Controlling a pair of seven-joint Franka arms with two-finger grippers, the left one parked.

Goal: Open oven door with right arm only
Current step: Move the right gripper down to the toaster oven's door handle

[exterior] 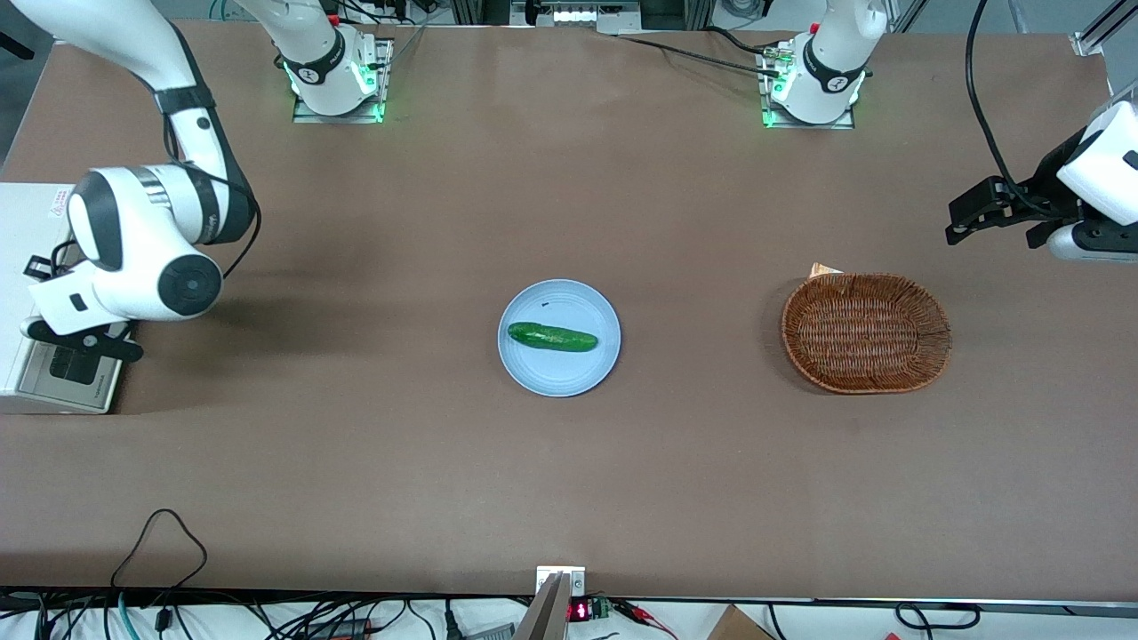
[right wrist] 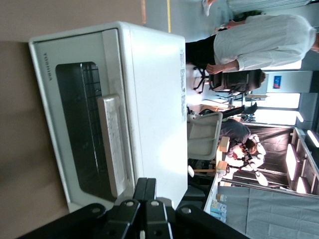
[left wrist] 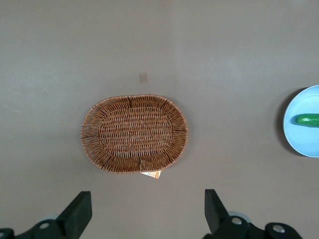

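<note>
The small white toaster oven (exterior: pixel 27 233) stands at the working arm's end of the table. Its oven door (right wrist: pixel 75 129), cream-framed with a dark glass window, lies flush against the oven body, and the silver bar handle (right wrist: pixel 113 144) runs along it. In the front view the door (exterior: pixel 64 380) faces right, toward the middle of the table. The right arm (exterior: pixel 147 244) bends down over the oven, with its black gripper (exterior: pixel 89 342) just above the door. In the right wrist view the gripper (right wrist: pixel 146 186) is shut with nothing between its fingers, close to one end of the handle and apart from it.
A light blue plate (exterior: pixel 558 373) with a green cucumber (exterior: pixel 552 337) sits mid-table. A brown wicker basket (exterior: pixel 866 332) lies toward the parked arm's end. The table's front edge runs close to the front camera, with cables hanging below it.
</note>
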